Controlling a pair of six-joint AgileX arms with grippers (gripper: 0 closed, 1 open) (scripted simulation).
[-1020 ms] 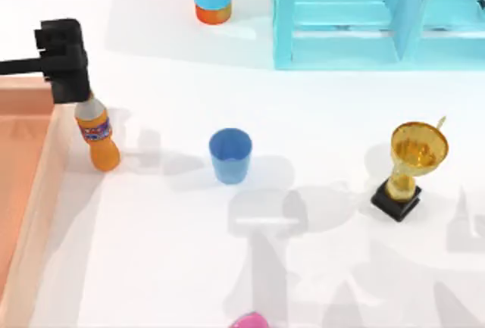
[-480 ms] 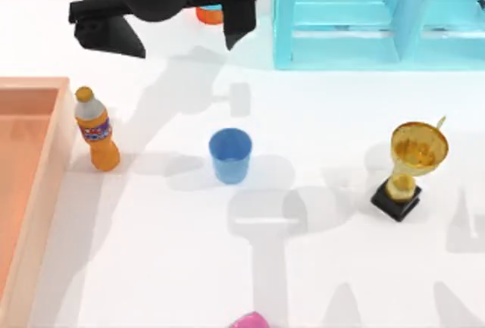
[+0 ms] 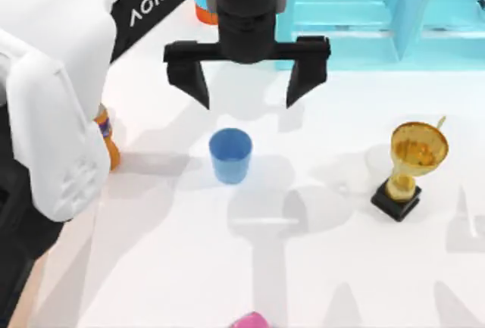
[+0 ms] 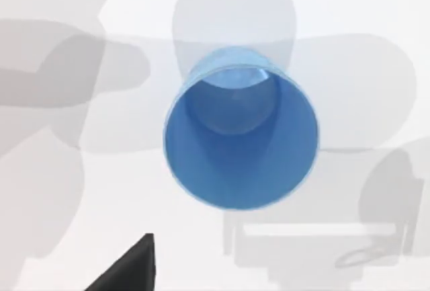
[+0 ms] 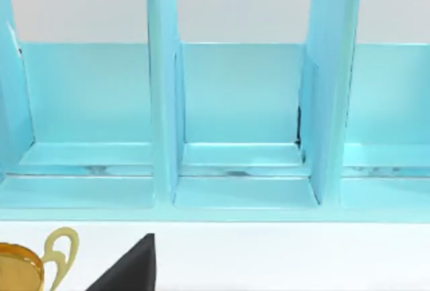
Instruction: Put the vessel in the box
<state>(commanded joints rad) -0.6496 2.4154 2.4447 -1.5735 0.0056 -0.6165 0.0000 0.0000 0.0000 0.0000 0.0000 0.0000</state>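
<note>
Since half a second ago the left arm has swung from the table's far left toward the centre; a second ago its gripper stood over the orange soda bottle by the crate. The left gripper now hangs just behind the blue cup, with its two black fingers spread wide, wider than the cup, and nothing between them. The white arm body now covers the left side of the top view, hiding most of the bottle and the crate that showed there earlier.

The cup has not moved across the three top frames. It stands upright near the middle of the white table, long axis vertical, mouth up, wider at the rim than at the base. The left wrist view looks nearly straight down into it: the inside is bare blue, with nothing in it.

The gold trophy on its black base stands unchanged, well right of the cup. The turquoise shelf frame sits at the far right; its compartments look bare in the right wrist view. An orange can with a blue band stands behind the gripper. The right gripper's state cannot be told.
</note>
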